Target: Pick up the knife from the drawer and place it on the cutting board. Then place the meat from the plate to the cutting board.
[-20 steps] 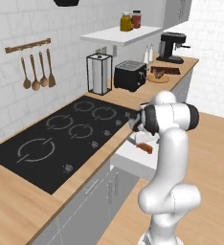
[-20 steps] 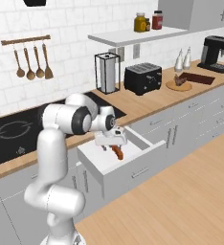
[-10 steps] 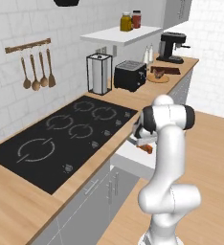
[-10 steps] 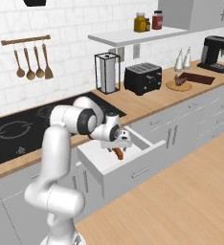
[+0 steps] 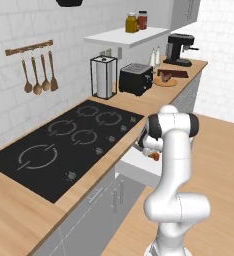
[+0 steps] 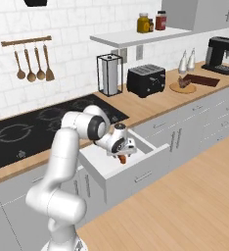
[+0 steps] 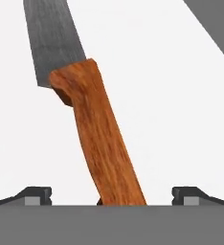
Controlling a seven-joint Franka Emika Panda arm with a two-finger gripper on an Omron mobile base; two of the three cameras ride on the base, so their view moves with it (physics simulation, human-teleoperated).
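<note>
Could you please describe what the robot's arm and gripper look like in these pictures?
The arm is glossy white, built of rounded tubular segments with dark grey bands at the joints, rising from a bulbous white base. The gripper has a white and dark grey body. In the hand view its two small dark fingertips are flat and blocky with light grey inner faces. No cables or markings show.

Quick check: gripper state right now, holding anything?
Gripper: open, holding nothing; fingertips either side of the knife handle in the drawer.

Black hob [image 5: 69, 142] set in the wooden counter [image 5: 9, 220]; wooden spoons [image 5: 38, 75] hang on the tiled wall; paper-towel holder [image 5: 103, 77], toaster [image 5: 136, 78], coffee machine [image 5: 179, 49]; three jars [image 5: 137, 21] on the shelf [image 5: 121, 36].
</note>
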